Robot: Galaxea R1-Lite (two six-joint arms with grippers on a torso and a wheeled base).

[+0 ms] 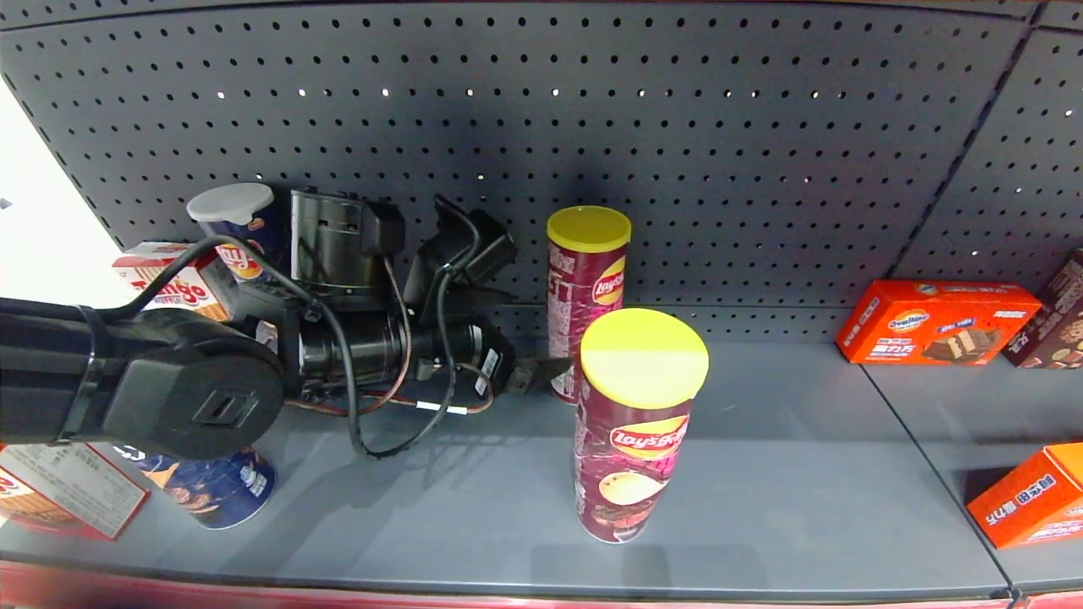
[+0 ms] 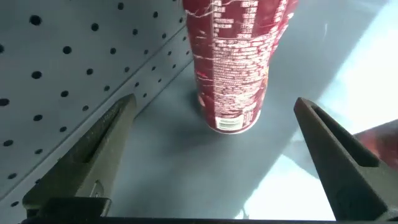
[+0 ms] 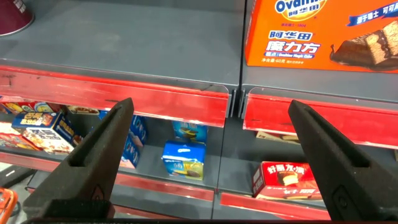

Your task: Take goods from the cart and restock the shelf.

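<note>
Left gripper (image 2: 214,104), jaws spread wide and empty, sits just short of the upright maroon cardboard crisp tube with yellow lid (image 1: 588,296) standing at the back of the grey metal shelf (image 1: 804,474); a straight, level retreat should best spare the matching tube (image 1: 634,423) in front.

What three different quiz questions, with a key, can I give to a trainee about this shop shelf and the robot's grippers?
1. True or false: the left gripper is shut on the rear maroon cylindrical chip can with a yellow plastic lid.
2. How many maroon cans with yellow lids stand on the grey metal shelf? A) one B) two C) four
3. Fill in: the rectangular cardboard boxes at the shelf's right end are ____ in colour.

Key: 1 false, its fingers stand open and apart from the can. 2 B. 3 orange.
</note>
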